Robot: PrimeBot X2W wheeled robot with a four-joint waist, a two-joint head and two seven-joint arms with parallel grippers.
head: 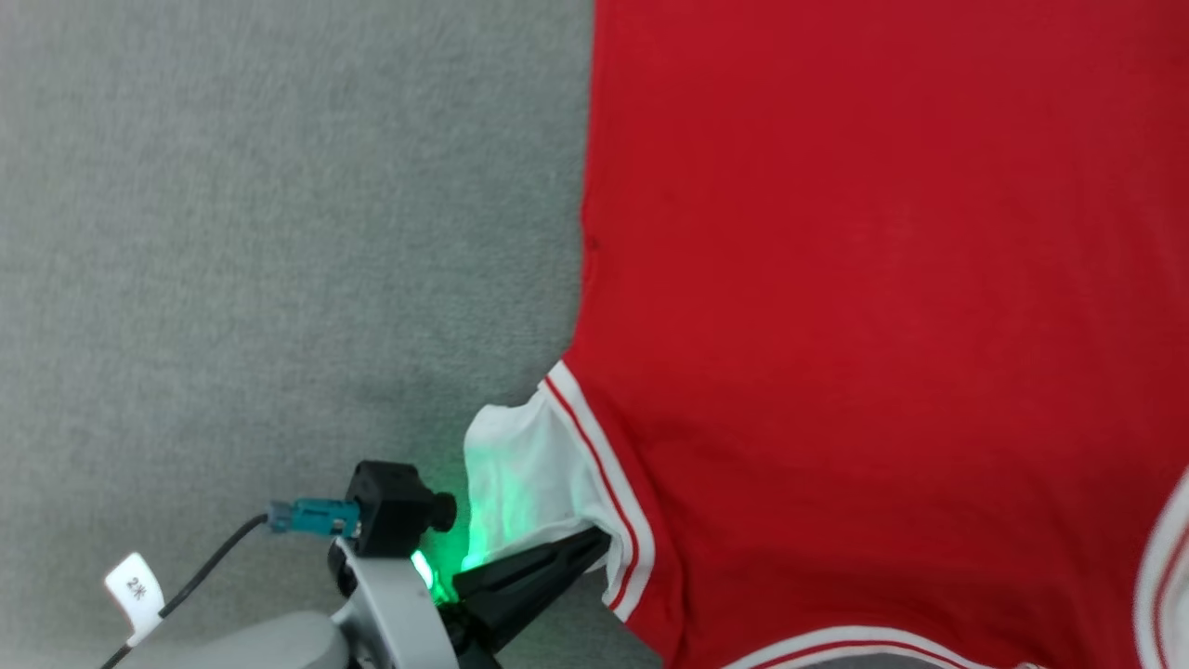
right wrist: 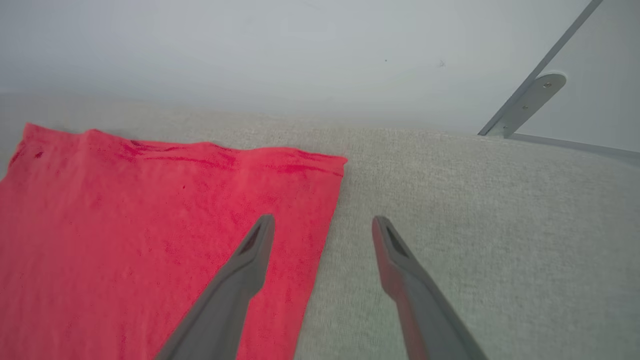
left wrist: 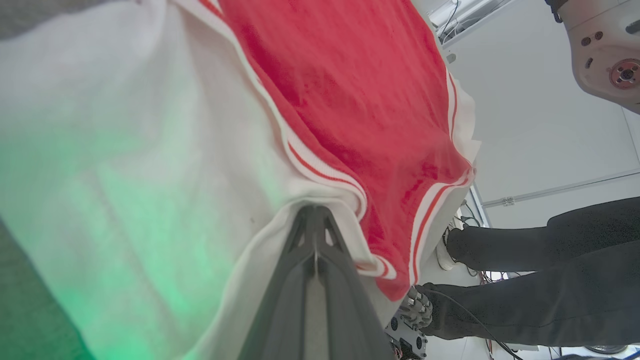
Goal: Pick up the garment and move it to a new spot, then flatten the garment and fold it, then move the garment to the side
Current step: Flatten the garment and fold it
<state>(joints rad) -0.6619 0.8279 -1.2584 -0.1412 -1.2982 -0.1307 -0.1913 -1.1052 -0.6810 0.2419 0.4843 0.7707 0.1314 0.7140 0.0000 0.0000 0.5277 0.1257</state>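
Garment (head: 882,279), a bright red soft T-shirt, lies nearly flat, I judge. My left gripper (head: 594,542) pinches its white sleeve (head: 520,474); my right gripper (right wrist: 323,226) gapes empty. Folding and moving aside are not yet done.

Grey, felt-like tabletop (head: 232,232), evenly lit. Meets a plain pale wall (right wrist: 250,50) at the far edge, with a slanted metal bar (right wrist: 577,25) and bracket (right wrist: 537,95) fixed there.

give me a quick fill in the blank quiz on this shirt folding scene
The left gripper is shut on the garment's white ____.
The right gripper stands ____, holding nothing.
The surface under the garment is ____ in colour.
Missing words: sleeve; open; grey.
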